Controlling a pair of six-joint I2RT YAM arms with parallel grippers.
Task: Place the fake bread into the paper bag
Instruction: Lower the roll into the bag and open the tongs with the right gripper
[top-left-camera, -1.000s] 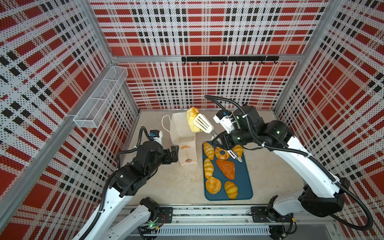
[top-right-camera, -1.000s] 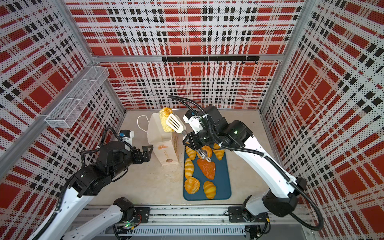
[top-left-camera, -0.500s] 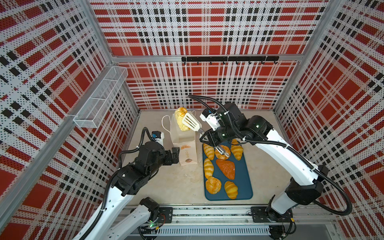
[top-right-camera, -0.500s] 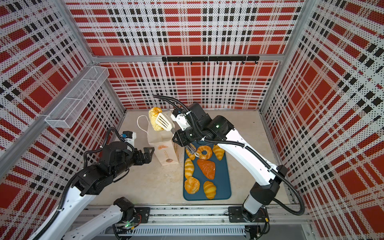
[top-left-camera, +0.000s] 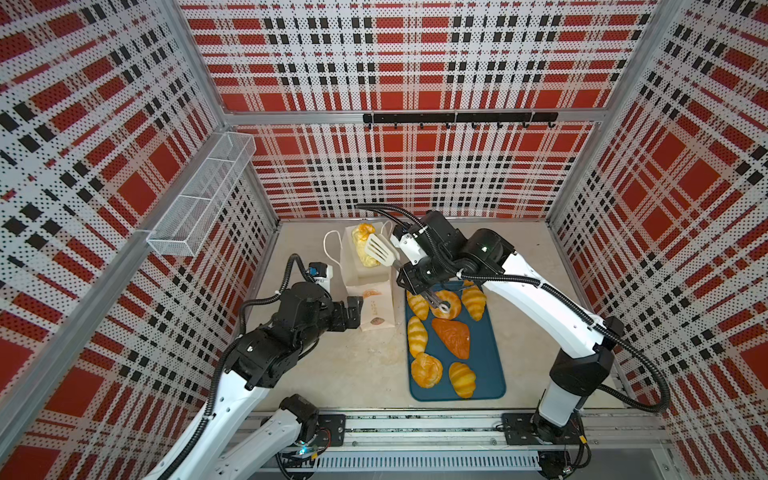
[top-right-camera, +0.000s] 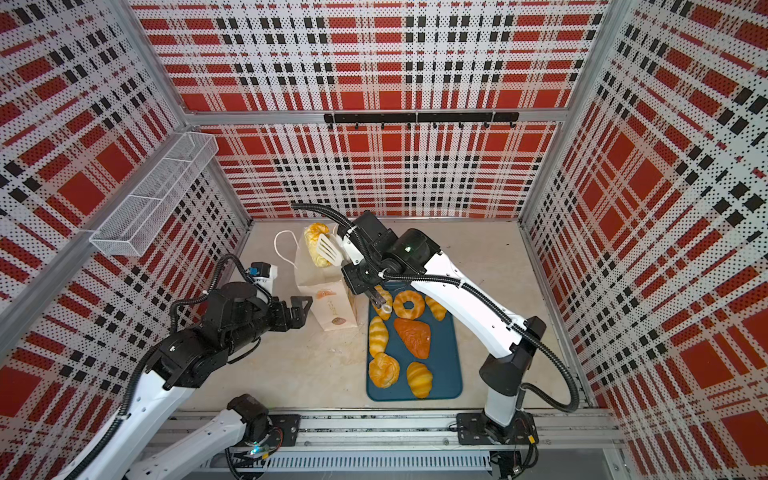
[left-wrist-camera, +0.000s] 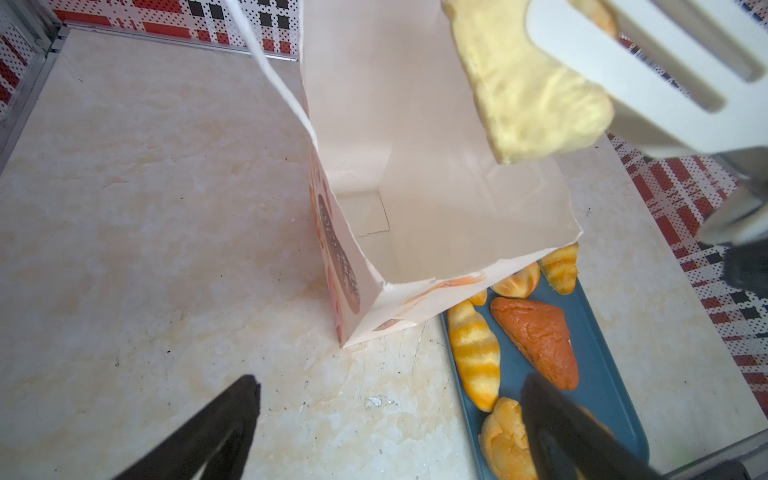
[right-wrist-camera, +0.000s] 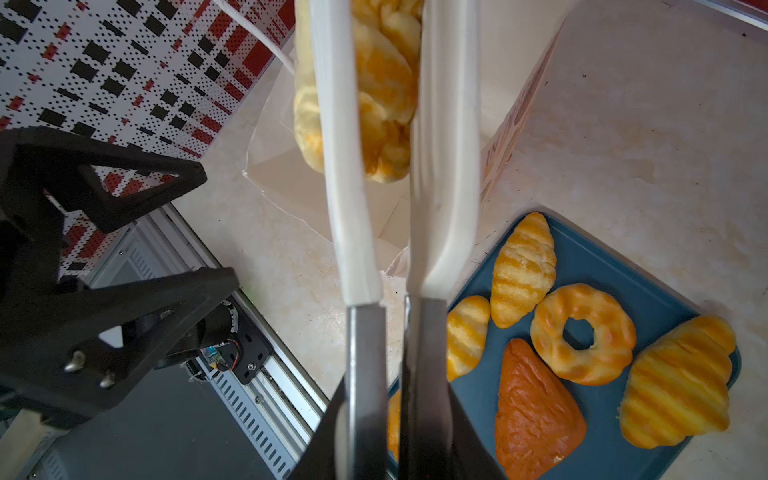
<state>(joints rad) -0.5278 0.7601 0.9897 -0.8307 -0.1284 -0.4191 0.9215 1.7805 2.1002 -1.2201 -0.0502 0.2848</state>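
Observation:
The white paper bag stands open at the mid-left of the table, its inside bare. My right gripper is shut on the metal arms of white-tipped tongs. The tongs pinch a pale yellow twisted piece of fake bread over the bag's mouth. More fake bread lies on the teal tray: a ring doughnut, a brown triangular loaf, a round bun and striped croissants. My left gripper is open beside the bag's base.
A white wire mesh basket hangs on the left wall. A black hook rail runs along the back wall. The bag's cord handle loops out to its left. The arms' base rail lines the front edge.
The right arm has carried the tongs and the bread leftward, from the bag's right side to over its mouth, and slightly lower. The left arm has hardly moved.

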